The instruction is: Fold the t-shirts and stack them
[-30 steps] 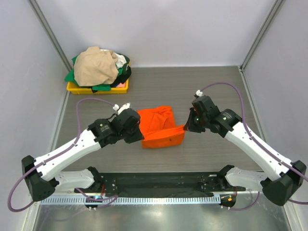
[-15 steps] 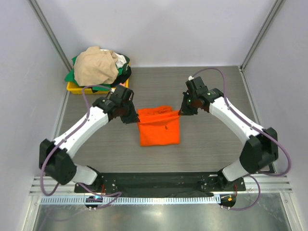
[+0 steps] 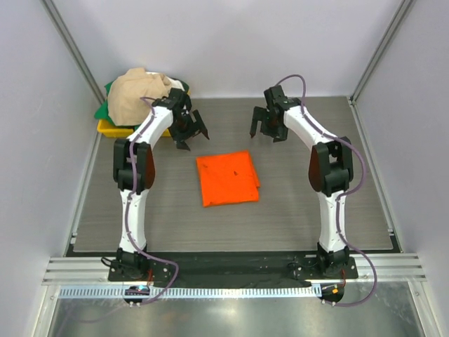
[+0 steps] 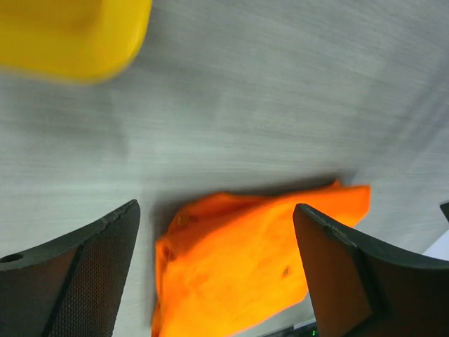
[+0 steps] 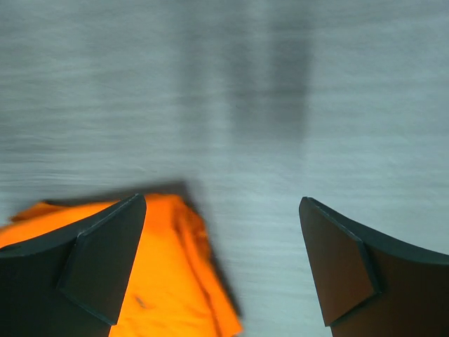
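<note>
The orange t-shirt (image 3: 226,178) lies folded flat as a rough square in the middle of the table, also showing in the left wrist view (image 4: 238,263) and the right wrist view (image 5: 165,281). My left gripper (image 3: 191,131) hovers behind its far left corner, open and empty. Off the far right corner my right gripper (image 3: 266,128) is likewise open and holds nothing. More t-shirts (image 3: 140,95) in beige, dark green, white and black are heaped at the back left.
The heap of shirts sits in a yellow bin (image 3: 112,128) by the left wall, its corner visible in the left wrist view (image 4: 70,35). Both arms stretch far out over the table. Walls close in the sides and the back.
Both grippers have let go of the orange shirt and opened, then drawn away toward the back. The shirt, held up and bunched before, now lies flat and folded.
</note>
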